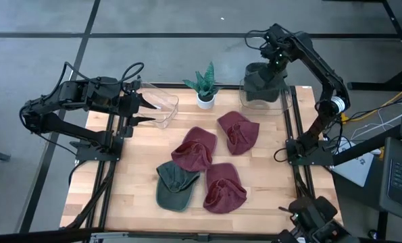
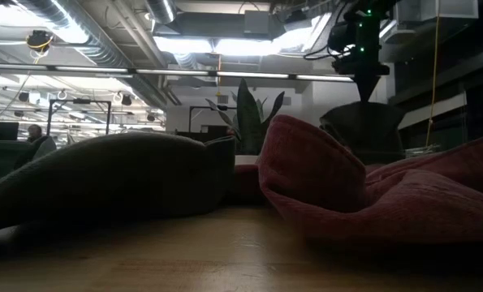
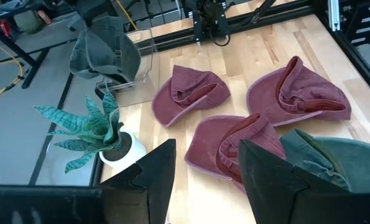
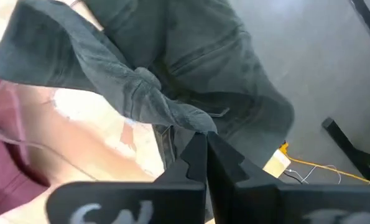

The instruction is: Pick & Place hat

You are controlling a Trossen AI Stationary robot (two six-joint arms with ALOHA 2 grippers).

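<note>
A dark green hat point(image 1: 260, 79) hangs from my right gripper point(image 1: 276, 62) above a clear bin point(image 1: 249, 102) at the table's far right corner. The gripper is shut on the hat. The low view shows the same hat point(image 2: 363, 126) hanging under the gripper point(image 2: 363, 81). A second dark green hat point(image 1: 176, 185) and three maroon hats point(image 1: 195, 148) point(image 1: 238, 131) point(image 1: 224, 187) lie flat on the wooden table. My left gripper point(image 1: 146, 113) is open and holds nothing. It hovers at the far left by another clear bin point(image 1: 161, 108). My right gripper point(image 4: 203, 146) pinches a bunched fold of the green hat's cloth point(image 4: 178, 118) between its two fingers, coming from above and pointing down. The hat hangs slack below the fingers over the clear bin. I cannot tell whether its lower end touches the bin.
A small potted plant point(image 1: 205, 89) in a white pot stands at the far edge between the two bins. The lying hats fill the table's middle and near part. Bare wood point(image 1: 136, 162) shows on the left side. Black rails point(image 1: 290, 121) run along the table's sides.
</note>
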